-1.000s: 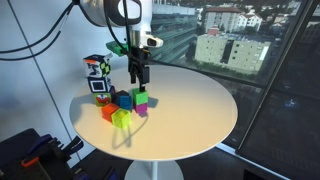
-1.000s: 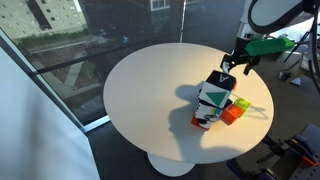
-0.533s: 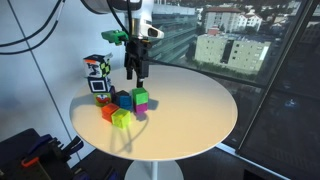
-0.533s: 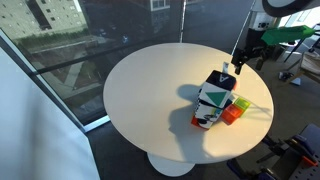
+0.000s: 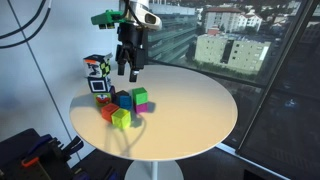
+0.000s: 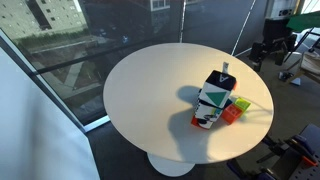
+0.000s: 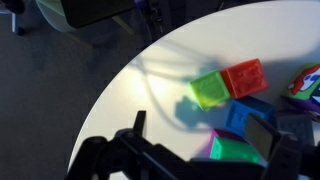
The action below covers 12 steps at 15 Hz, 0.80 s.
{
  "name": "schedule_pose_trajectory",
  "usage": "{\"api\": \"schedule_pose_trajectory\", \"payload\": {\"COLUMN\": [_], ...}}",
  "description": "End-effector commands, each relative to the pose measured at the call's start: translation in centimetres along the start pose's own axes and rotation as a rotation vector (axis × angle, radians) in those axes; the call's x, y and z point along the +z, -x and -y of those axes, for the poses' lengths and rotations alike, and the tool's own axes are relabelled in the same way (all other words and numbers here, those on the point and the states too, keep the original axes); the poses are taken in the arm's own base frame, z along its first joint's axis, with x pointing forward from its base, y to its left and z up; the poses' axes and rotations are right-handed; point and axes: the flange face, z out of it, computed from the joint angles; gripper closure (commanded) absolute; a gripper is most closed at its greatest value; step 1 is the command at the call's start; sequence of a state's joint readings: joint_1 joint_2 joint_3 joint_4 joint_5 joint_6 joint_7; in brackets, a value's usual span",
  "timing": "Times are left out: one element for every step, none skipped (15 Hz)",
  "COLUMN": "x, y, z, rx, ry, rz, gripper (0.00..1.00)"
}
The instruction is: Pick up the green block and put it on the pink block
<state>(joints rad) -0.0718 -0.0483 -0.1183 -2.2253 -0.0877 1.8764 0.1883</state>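
Note:
The green block [image 5: 141, 95] sits on top of the pink block [image 5: 142, 107] on the round white table [image 5: 190, 110]. In the wrist view the green block [image 7: 240, 153] shows from above, with the pink block's side [image 7: 213, 146] below it. My gripper [image 5: 127, 68] is open and empty, raised well above the stack and a little to its left. In the wrist view its two fingers [image 7: 210, 135] frame the stack from above without touching it.
A lime-yellow cube [image 5: 121, 119] [image 7: 210, 90], an orange-red block [image 5: 107, 113] [image 7: 245, 77] and a blue block [image 5: 124, 100] [image 7: 240, 115] crowd next to the stack. A tower of printed cubes [image 5: 97, 75] [image 6: 213, 100] stands behind them. The table edge [image 7: 100, 100] is close.
My gripper has risen and moved sideways away from the stack. The green block has stayed on the pink block.

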Motion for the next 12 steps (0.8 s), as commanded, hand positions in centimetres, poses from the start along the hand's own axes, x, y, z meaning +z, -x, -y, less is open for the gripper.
{"api": "schedule_pose_trajectory", "payload": {"x": [-1.5,-1.8,-2.2,-2.6,-2.9,-3.2,-3.4,-3.7,-3.9,-4.2,-4.4,-4.6], "y": [2.3,2.8,3.2,3.7,4.1,4.5,5.0,5.6,6.1,6.5,7.0,7.4], "z": [-1.2,-1.3,-1.5,-1.6,-1.7,-1.8,-2.0,-2.1,-2.3,-2.5,-2.6,-2.8], "rx": [-0.027,-0.031,-0.037,-0.048,-0.059,-0.072,-0.092,-0.109,-0.129,-0.142,-0.152,-0.159], "ry": [0.024,0.026,0.025,0.021,0.012,0.007,0.001,-0.005,-0.011,-0.016,-0.022,-0.026], "rz": [-0.006,-0.012,-0.022,-0.031,-0.04,-0.048,-0.059,-0.074,-0.086,-0.096,-0.108,-0.117], "gripper": [0.0,0.0,0.0,0.0,0.0,0.0,0.0,0.0,0.0,0.0,0.0,0.0]}}
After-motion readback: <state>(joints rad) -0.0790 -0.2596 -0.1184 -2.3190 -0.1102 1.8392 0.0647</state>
